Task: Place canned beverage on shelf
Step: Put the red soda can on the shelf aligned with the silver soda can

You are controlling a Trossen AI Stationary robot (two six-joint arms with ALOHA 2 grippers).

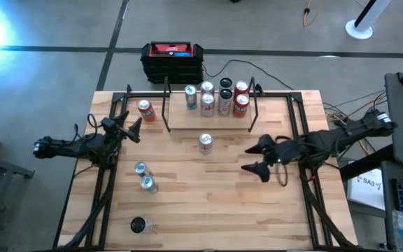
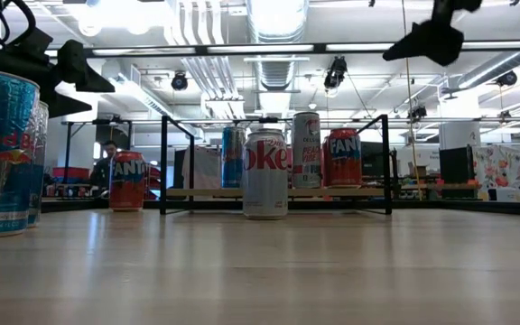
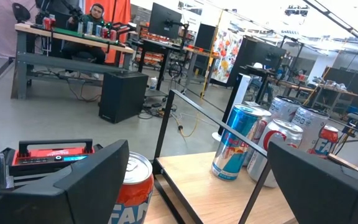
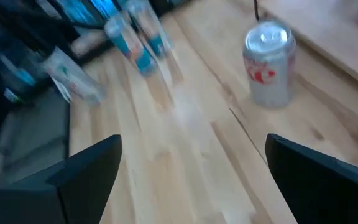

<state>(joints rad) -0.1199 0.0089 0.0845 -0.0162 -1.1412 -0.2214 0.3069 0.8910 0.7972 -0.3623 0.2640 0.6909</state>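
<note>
Left arm reaches in low from its side of the tabletop, forearm near level; left claw [image 1: 130, 127] spread wide, holding nothing. Right arm extends in from the opposite side, wrist angled toward centre; right claw [image 1: 257, 159] also spread wide and empty, raised above the surface. The two claws are well apart.

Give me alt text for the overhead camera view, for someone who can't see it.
A wooden table seen from above, with seven cans standing on a low shelf at its far edge. A silver can stands alone before the shelf; the open left end effector and open right end effector hover either side, holding nothing.
</note>
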